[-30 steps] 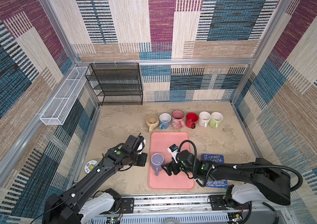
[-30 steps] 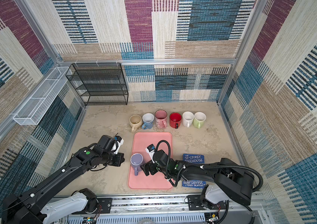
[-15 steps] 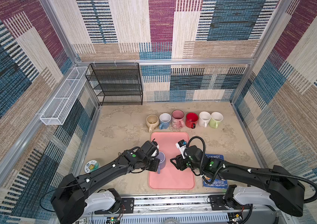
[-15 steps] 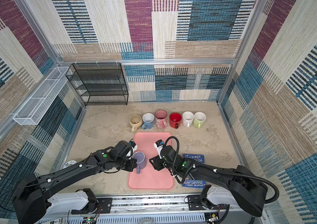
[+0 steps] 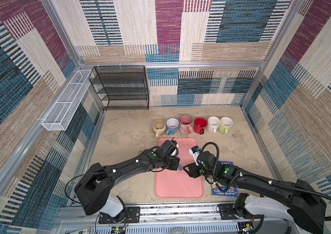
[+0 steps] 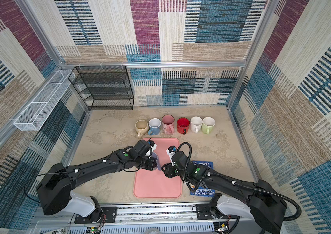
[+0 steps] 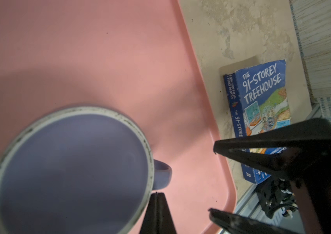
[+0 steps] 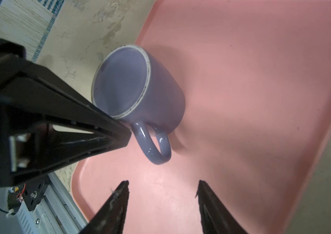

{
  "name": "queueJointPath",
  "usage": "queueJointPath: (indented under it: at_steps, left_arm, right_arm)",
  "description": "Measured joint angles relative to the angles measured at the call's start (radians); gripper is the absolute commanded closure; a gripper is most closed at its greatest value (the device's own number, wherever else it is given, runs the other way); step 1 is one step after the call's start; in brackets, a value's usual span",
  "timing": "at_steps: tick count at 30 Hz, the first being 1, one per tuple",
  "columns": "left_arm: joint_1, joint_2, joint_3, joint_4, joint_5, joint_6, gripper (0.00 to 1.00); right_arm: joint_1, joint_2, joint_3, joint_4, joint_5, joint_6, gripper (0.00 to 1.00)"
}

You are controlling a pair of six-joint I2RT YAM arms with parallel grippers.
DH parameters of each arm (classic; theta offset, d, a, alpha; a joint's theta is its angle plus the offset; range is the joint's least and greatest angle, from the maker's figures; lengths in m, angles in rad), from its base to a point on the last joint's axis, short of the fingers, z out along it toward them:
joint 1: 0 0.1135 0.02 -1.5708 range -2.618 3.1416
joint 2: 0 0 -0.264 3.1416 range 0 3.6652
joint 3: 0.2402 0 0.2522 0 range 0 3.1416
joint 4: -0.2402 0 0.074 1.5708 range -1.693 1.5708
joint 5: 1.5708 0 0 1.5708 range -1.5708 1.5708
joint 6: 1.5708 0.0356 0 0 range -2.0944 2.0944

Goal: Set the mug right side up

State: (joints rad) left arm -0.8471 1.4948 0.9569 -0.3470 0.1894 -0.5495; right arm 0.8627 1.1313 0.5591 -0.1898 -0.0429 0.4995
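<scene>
A purple mug stands upside down on the pink tray, its white-ringed base up and its handle facing my right gripper. My left gripper is shut with nothing in it, and its tip rests against the mug's base edge right beside the handle. My right gripper is open and empty, a short way from the handle and apart from it. In both top views the left gripper hides most of the mug, and the right gripper faces it over the tray.
Several upright mugs stand in a row behind the tray. A blue book lies right of the tray, partly under the right arm. A black wire rack and a white wire basket sit at the back left.
My left gripper has swung right from beside the tray to the mug. My right gripper has drawn back a little from the mug and narrowed its jaws.
</scene>
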Motion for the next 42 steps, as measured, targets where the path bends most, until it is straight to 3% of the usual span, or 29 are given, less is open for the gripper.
queueJointPath:
  at_steps: [7, 17, 21, 29, 42]
  left_arm:
    - [0.0, -0.138, -0.026, -0.032, -0.038, 0.012, 0.99]
    - [0.0, -0.406, -0.139, -0.139, -0.191, 0.035, 0.69]
    - [0.001, -0.468, -0.174, -0.171, -0.243, 0.049, 0.63]
    - [0.004, -0.527, -0.224, -0.2, -0.314, 0.056, 0.62]
    - [0.012, -0.555, -0.254, -0.202, -0.341, 0.06, 0.61]
  right_arm:
    - [0.0, 0.079, 0.111, -0.084, 0.053, -0.076, 0.51]
    - [0.0, 0.219, 0.263, -0.176, 0.054, -0.206, 0.52]
    - [0.001, 0.243, 0.294, -0.193, 0.053, -0.225, 0.52]
    - [0.027, 0.332, 0.33, -0.225, 0.054, -0.243, 0.53]
    - [0.066, 0.456, 0.414, -0.255, 0.097, -0.266, 0.57]
